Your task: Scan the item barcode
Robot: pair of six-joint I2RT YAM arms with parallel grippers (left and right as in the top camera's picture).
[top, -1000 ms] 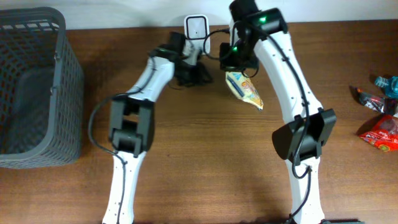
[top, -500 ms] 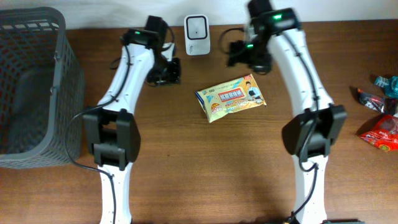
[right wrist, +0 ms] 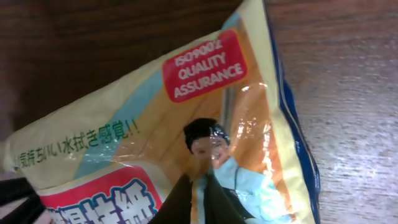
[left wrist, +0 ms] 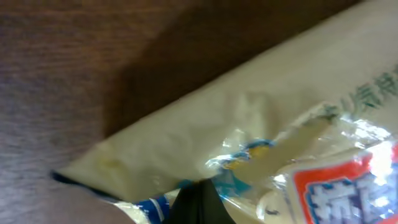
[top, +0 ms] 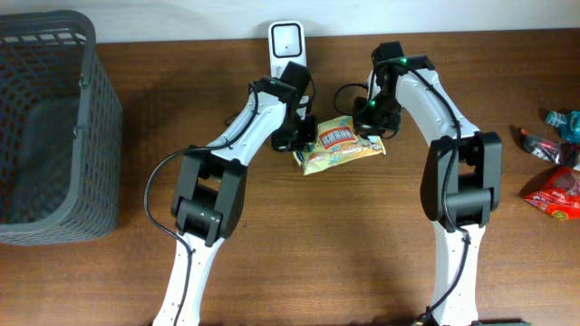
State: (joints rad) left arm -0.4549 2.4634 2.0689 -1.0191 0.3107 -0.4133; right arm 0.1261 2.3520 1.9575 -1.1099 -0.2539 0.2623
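Note:
The item, a yellow wet-wipes packet (top: 343,145) with a red label, lies face-up on the wooden table in front of the white scanner (top: 286,41). My left gripper (top: 297,138) sits at the packet's left end. In the left wrist view its dark fingers (left wrist: 198,199) are pressed together on the packet's film (left wrist: 249,118). My right gripper (top: 371,119) is at the packet's upper right corner. Its fingers (right wrist: 214,199) are shut with nothing pinched between them. No barcode shows.
A grey mesh basket (top: 91,127) stands at the far left. Other snack packets lie at the right edge: a red one (top: 555,195), a dark one (top: 542,145) and a teal one (top: 564,119). The scanner stands by the back edge of the table.
A second ago the right gripper held the packet up near the scanner; it then dropped it flat. Both grippers have now come in over the packet's ends.

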